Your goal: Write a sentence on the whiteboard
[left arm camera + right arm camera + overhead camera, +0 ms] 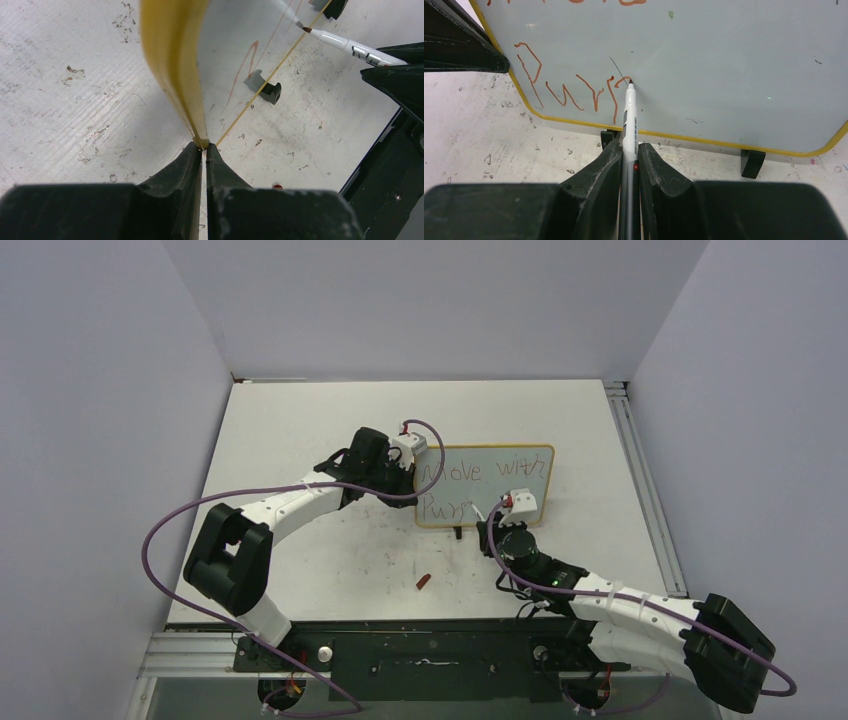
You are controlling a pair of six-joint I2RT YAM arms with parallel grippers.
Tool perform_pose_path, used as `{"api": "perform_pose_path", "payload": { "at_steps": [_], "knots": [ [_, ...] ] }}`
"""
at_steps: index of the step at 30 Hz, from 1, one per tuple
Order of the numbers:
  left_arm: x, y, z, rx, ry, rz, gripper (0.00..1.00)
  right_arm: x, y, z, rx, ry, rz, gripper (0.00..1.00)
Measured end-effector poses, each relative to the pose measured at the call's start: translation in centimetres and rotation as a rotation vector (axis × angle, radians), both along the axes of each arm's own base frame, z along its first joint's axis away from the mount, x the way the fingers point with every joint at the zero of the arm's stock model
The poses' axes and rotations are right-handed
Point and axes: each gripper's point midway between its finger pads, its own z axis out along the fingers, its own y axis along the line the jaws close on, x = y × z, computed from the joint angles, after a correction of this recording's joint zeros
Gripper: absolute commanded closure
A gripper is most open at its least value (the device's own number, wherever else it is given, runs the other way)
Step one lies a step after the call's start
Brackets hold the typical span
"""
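The whiteboard [505, 490], with a yellow frame and a pale face, stands on the table's middle. My left gripper [420, 480] is shut on its left edge; in the left wrist view the yellow frame [172, 60] runs up from the pinched jaws of the left gripper [205, 146]. The sentence [480, 470] reads "Move with" on top, and below it "Pur" [564, 90] in reddish-brown. My right gripper [626, 146] is shut on a white marker [630, 115]. The marker's tip touches the board just right of those letters.
A small red marker cap [423, 582] lies on the table in front of the board. Black feet [751, 162] prop up the board's lower edge. The tabletop [300, 430] is scuffed white, with grey walls on three sides.
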Motion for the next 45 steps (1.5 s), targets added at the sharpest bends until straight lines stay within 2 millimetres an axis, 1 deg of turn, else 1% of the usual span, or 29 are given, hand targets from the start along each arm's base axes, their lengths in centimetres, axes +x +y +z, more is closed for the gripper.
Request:
{"api": "perform_pose_path", "payload": {
  "at_steps": [12,23,32,39,45],
  "knots": [
    [0.0,0.0,0.0,0.001,-0.001,0.001,1.00,-0.4,0.2,-1.0,0.006,0.030,0.014,0.95],
    [0.0,0.0,0.0,0.002,-0.002,0.002,1.00,-0.7,0.9,-1.7,0.011,0.050,0.052,0.95],
    [0.0,0.0,0.0,0.001,0.000,0.001,1.00,-0.9,1.1,-1.6,0.018,0.046,0.064,0.95],
    [0.0,0.0,0.0,0.000,0.000,-0.001,1.00,-0.9,0.4,0.3,0.052,0.000,0.042,0.95],
    [0.0,0.0,0.0,0.000,0.001,-0.001,1.00,-0.9,-0.2,0.1,0.029,0.003,0.017,0.95]
  ]
}}
